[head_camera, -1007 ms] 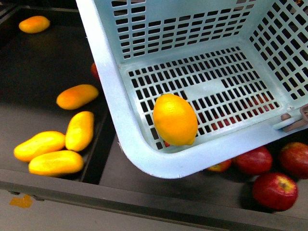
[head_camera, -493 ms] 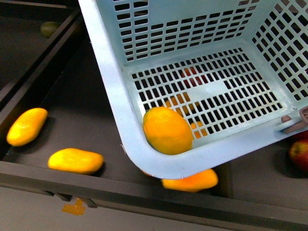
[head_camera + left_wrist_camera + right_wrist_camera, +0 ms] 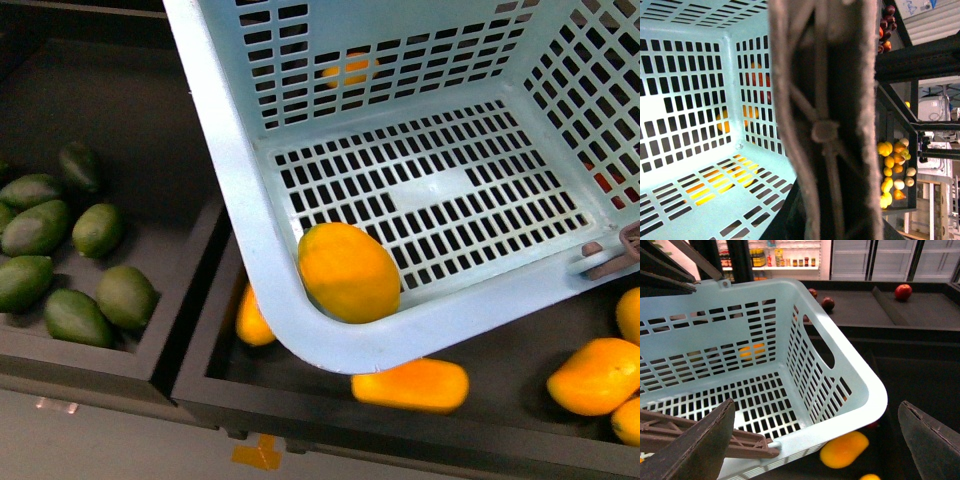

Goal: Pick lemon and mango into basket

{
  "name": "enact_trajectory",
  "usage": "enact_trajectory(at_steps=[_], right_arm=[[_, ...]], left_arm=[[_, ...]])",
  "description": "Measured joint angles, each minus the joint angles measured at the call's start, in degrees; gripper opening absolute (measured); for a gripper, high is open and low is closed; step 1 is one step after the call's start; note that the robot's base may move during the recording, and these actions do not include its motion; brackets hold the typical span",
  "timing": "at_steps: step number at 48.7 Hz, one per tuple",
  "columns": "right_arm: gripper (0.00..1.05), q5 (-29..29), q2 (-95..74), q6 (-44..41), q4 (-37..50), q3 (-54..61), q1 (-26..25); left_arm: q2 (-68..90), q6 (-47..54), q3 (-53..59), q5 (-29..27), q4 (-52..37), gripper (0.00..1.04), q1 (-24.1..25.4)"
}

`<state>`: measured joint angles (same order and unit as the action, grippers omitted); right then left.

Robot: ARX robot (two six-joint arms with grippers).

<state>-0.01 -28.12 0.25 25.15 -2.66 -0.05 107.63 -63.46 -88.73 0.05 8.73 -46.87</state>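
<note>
Front view: lemon diagonal in basket corner

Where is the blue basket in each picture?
Front view: the basket fills the top and right, with the lemon in its near corner.
Left wrist view: its slotted inside shows behind the blurry close-up handle.
Right wrist view: it fills most of the picture, one rounded corner nearest the camera.
Shared landmark: the brownish handle.
</note>
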Motion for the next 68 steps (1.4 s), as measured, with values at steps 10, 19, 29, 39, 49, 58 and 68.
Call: enact_trajectory(at_steps=[10, 19, 29, 39, 49, 58, 68], right_arm=[[0.96, -0.2, -0.1, 0.0, 0.0, 0.0, 0.0], [0.96, 21.0, -10.9, 22.1, -35.0, -14.5, -2.8], [0.96, 14.9, -24.7, 21.4, -23.7, -18.3, -18.5], [0.96, 10.2, -49.4, 21.7, -13.7, -26.4, -26.4], [0.96, 9.6, -73.7, 29.4, -9.8, -38.1, -25.3], [0.96, 9.4, -84.1, 35.0, -9.7, -45.0, -22.2], [0.96, 9.9, -96.3, 41.4, -11.7, -55.6, -17.8]], left_arm=[[0.0, 0.7, 0.0, -1.6, 0.0, 0.05, 1.0], [0.0, 0.6, 0.0, -0.1, 0.0, 0.05, 0.2], [0.1, -0.2, 0.0, 0.8, 0.1, 0.05, -0.2], [0.1, -0.1, 0.0, -0.2, 0.1, 0.05, 0.1], [0.1, 0.2, 0.0, 0.2, 0.1, 0.05, 0.2], [0.1, 0.2, 0.0, 0.3, 0.1, 0.05, 0.1], [0.1, 0.2, 0.0, 0.0, 0.1, 0.05, 0.1]])
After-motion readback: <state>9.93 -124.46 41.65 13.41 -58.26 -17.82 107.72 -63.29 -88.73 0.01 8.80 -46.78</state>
